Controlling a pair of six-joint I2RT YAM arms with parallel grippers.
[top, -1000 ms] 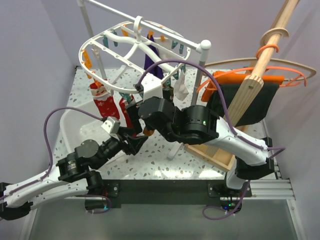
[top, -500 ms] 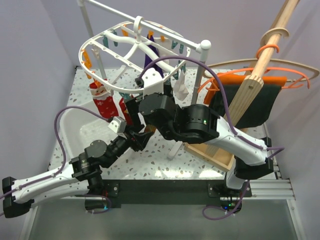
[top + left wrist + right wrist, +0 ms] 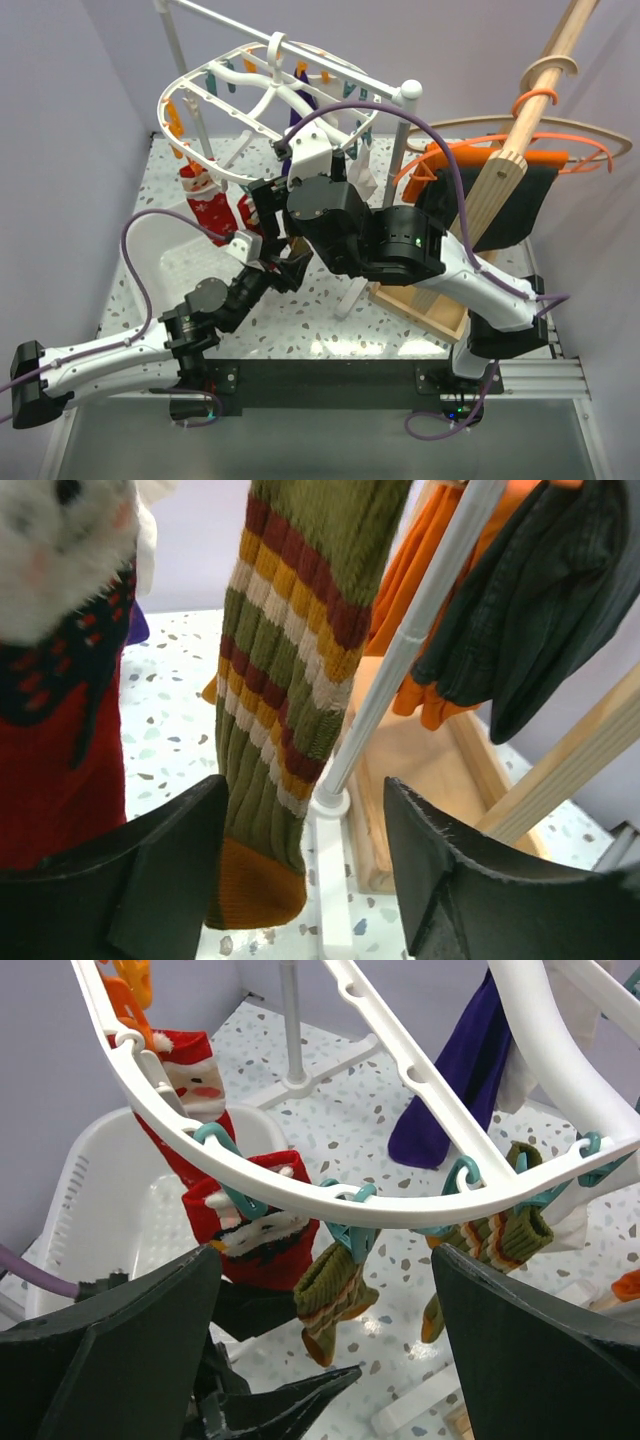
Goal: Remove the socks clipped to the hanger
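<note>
The white oval hanger hangs from a rack, and its rim crosses the right wrist view. Teal clips hold two olive striped socks. Two red Santa socks and a dark purple sock hang nearby. My right gripper is open just below the rim, with the nearer olive sock between its fingers, untouched. My left gripper is open lower down. An olive striped sock's orange toe hangs between its fingers, close to the left finger.
A white basket sits on the table at the left, under the red socks. A wooden tray lies to the right, beside the rack's white post. Black and orange cloths hang on an orange hanger on a wooden stand at the right.
My left arm has swung right and forward, bringing its gripper under the hanger to the olive sock, its jaws a little wider. The right gripper has risen toward the rim.
</note>
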